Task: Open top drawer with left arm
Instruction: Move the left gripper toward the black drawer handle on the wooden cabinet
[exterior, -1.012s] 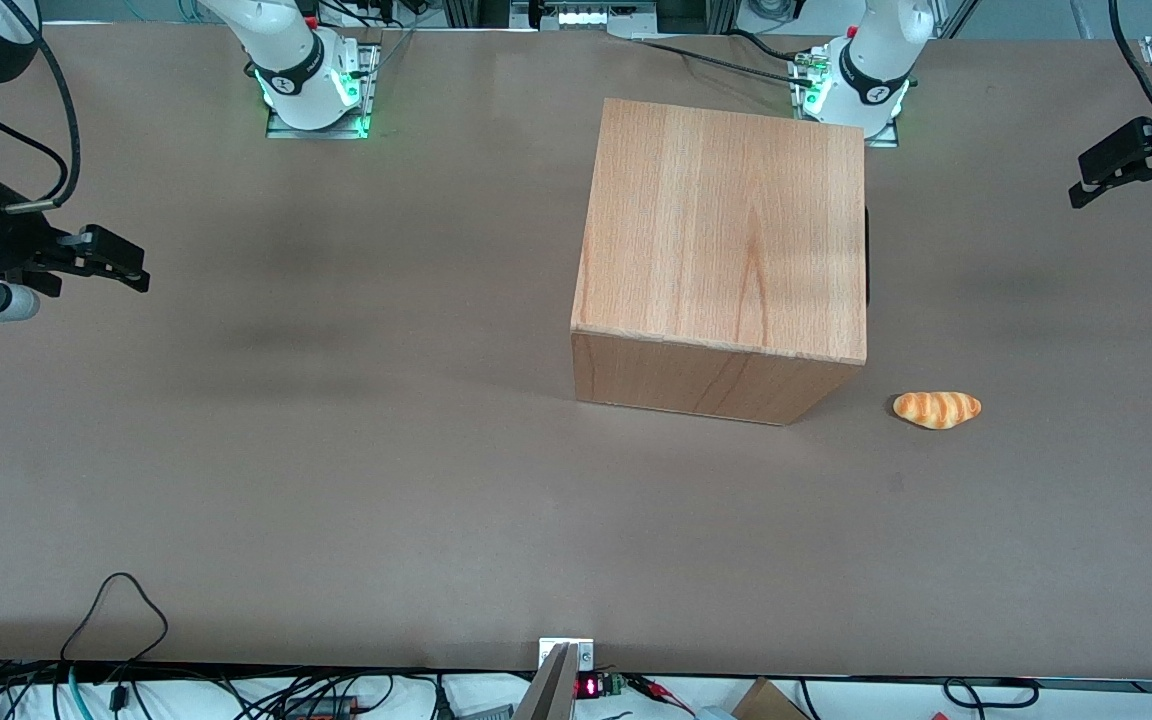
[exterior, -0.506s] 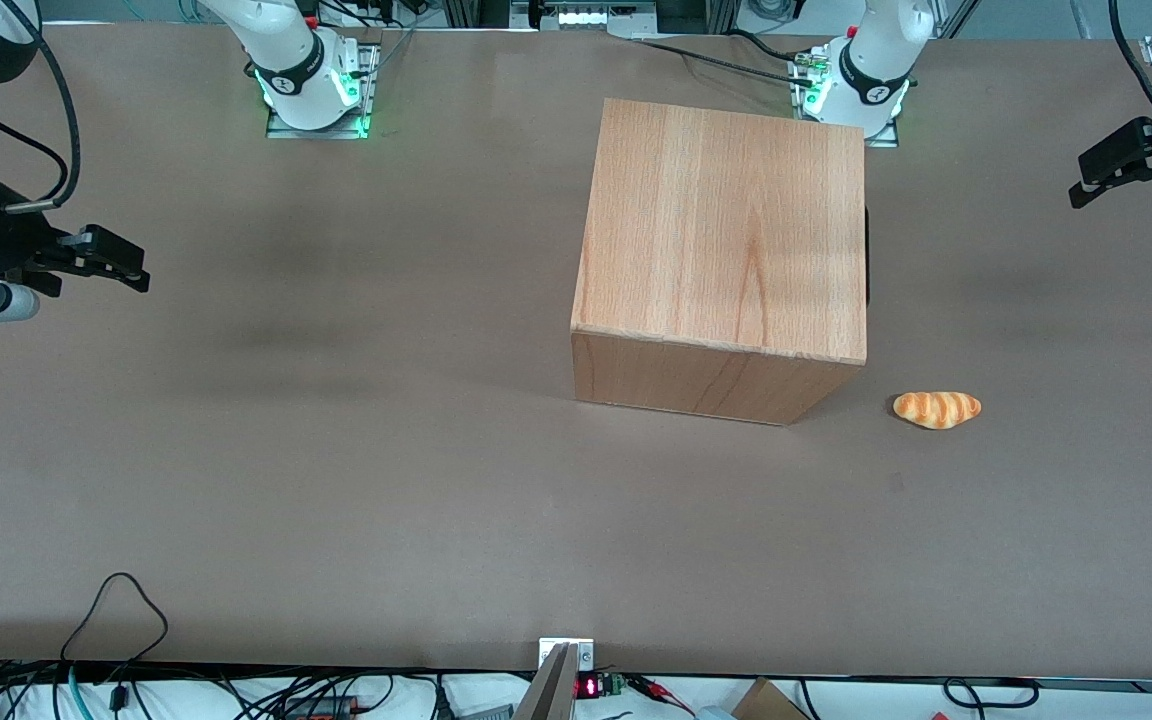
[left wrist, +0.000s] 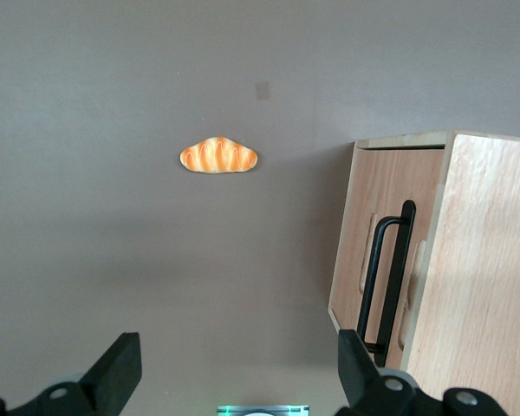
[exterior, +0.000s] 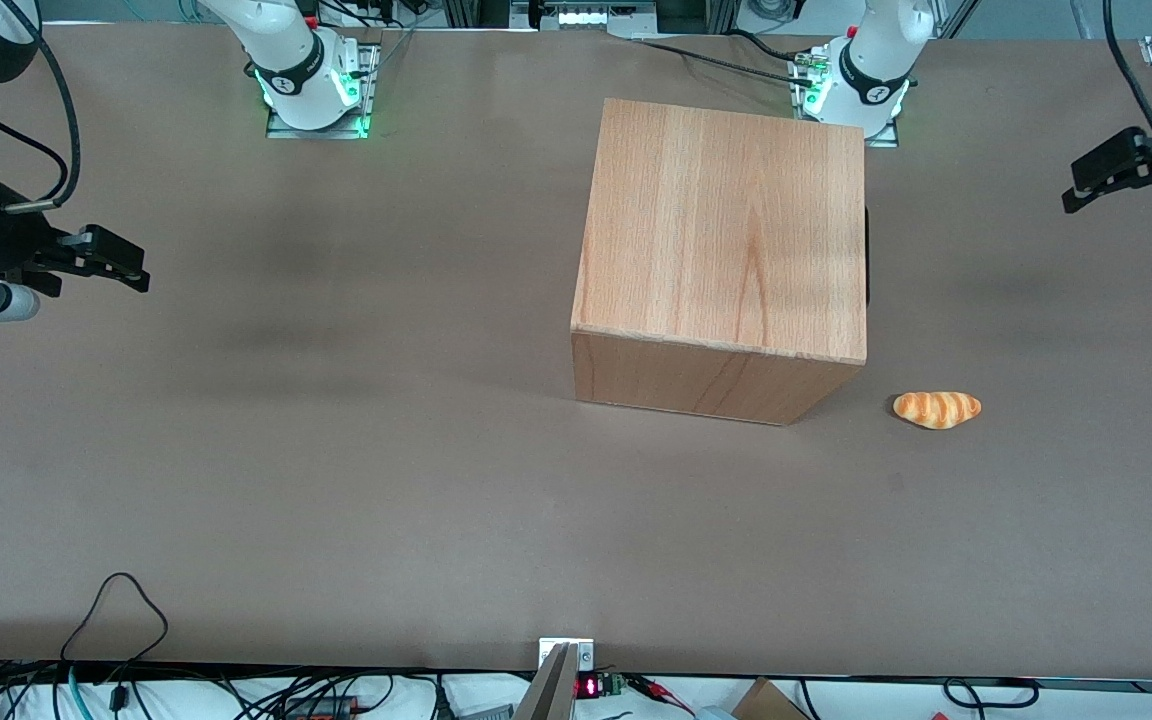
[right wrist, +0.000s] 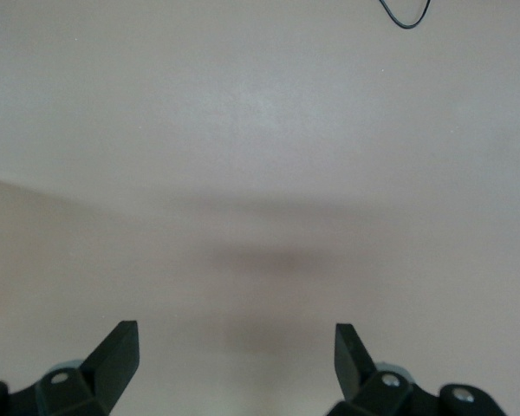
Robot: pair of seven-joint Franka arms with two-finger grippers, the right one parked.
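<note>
You have one wooden cabinet [exterior: 721,235] on the table [exterior: 336,450], well apart from the one working gripper [exterior: 1126,178], which hangs at the table's working-arm end with its two fingers [left wrist: 117,373] spread. The cabinet front facing that gripper carries one black bar handle [left wrist: 390,277] (drawer seams there cannot be counted with certainty). You have one bread roll [exterior: 937,409] on the table, nearer to the front camera than the gripper.

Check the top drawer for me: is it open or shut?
Shut. The top drawer's front lies flush in the cabinet, black handle ungrasped. The gripper hangs open toward the working arm's table end, apart from it.
</note>
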